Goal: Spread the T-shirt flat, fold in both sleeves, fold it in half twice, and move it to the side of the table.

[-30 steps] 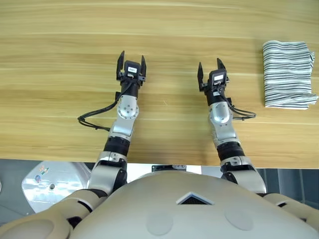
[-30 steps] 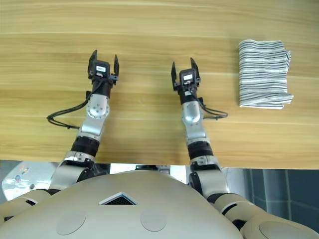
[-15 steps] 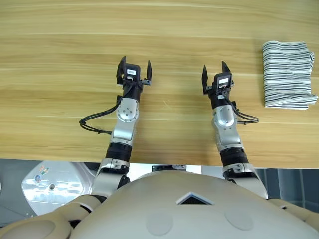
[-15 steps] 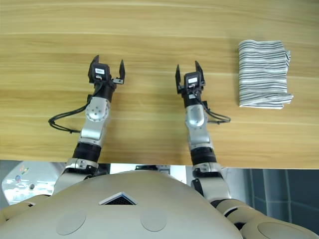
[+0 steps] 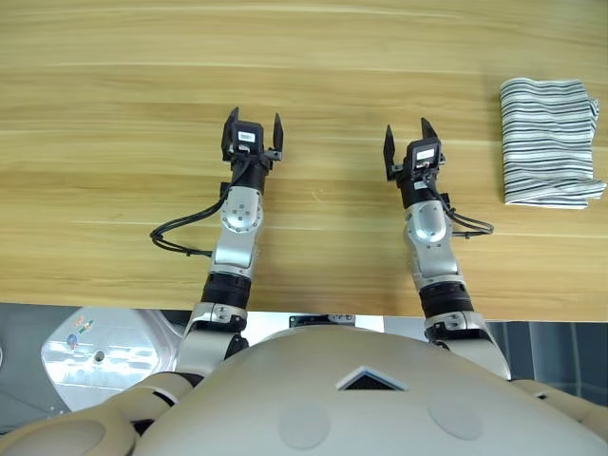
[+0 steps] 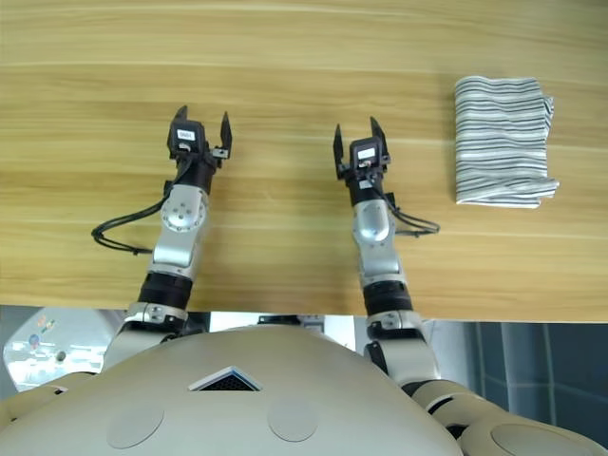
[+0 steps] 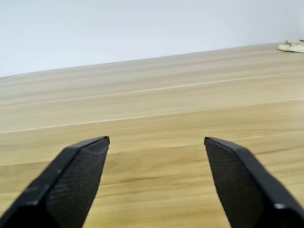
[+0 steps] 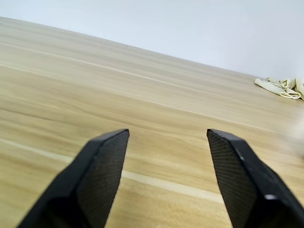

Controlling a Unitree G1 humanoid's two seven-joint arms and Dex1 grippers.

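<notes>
The striped T-shirt [image 5: 549,141] lies folded into a small rectangle at the right side of the wooden table [image 5: 114,114], also seen as the T-shirt [image 6: 502,140] in the right eye view. My left gripper [image 5: 253,131] rests over the table's middle, open and holding nothing. My right gripper [image 5: 406,144] sits beside it, a little to the right, also open and empty, well left of the shirt. In the left wrist view my left gripper [image 7: 156,142] has bare wood between its black fingertips. The right gripper [image 8: 167,135] in its wrist view shows the same.
A pale crumpled cloth [image 8: 281,87] lies far off on the tabletop, also visible as the cloth [image 7: 293,45] in the left wrist view. The table's near edge [image 5: 313,312] runs just in front of my torso. Bare wood surrounds both arms.
Both arms drew back slightly toward me over the first half second. The left gripper's fingers narrowed a little since half a second ago. The folded T-shirt has not moved.
</notes>
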